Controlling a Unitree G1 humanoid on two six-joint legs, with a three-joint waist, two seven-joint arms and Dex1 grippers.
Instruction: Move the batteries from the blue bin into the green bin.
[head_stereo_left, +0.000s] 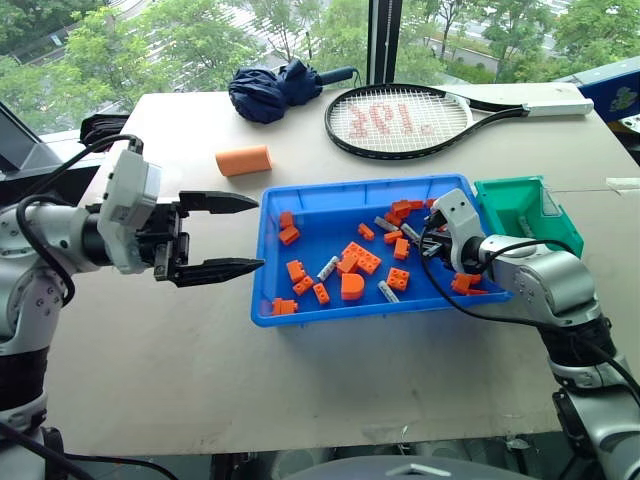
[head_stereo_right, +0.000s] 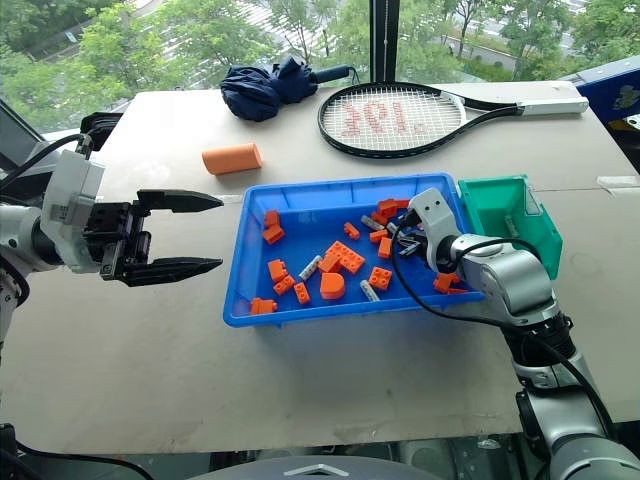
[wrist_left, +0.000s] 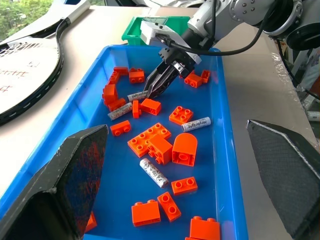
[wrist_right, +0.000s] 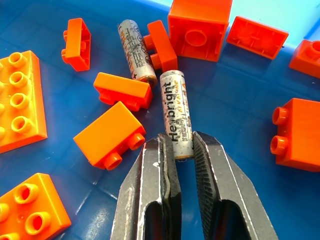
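The blue bin (head_stereo_left: 322, 222) lies mid-table, strewn with orange blocks and several silver batteries (head_stereo_left: 328, 267) (head_stereo_left: 388, 291). My right gripper (wrist_right: 180, 142) reaches down into the bin's right part and is shut on the near end of one battery (wrist_right: 176, 107), which lies flat on the blue floor. A second battery (wrist_right: 134, 49) rests just beyond it among the blocks. The green bin (head_stereo_left: 520, 215) stands against the blue bin's right end, behind my right wrist. My left gripper (head_stereo_left: 258, 234) hovers open just outside the blue bin's left edge, holding nothing.
An orange cylinder (head_stereo_left: 244, 160) lies on the table behind the blue bin's left corner. Farther back are a tennis racket (head_stereo_left: 400, 120) and a folded dark blue umbrella (head_stereo_left: 275, 90). Orange blocks (wrist_right: 111, 135) crowd close to the held battery.
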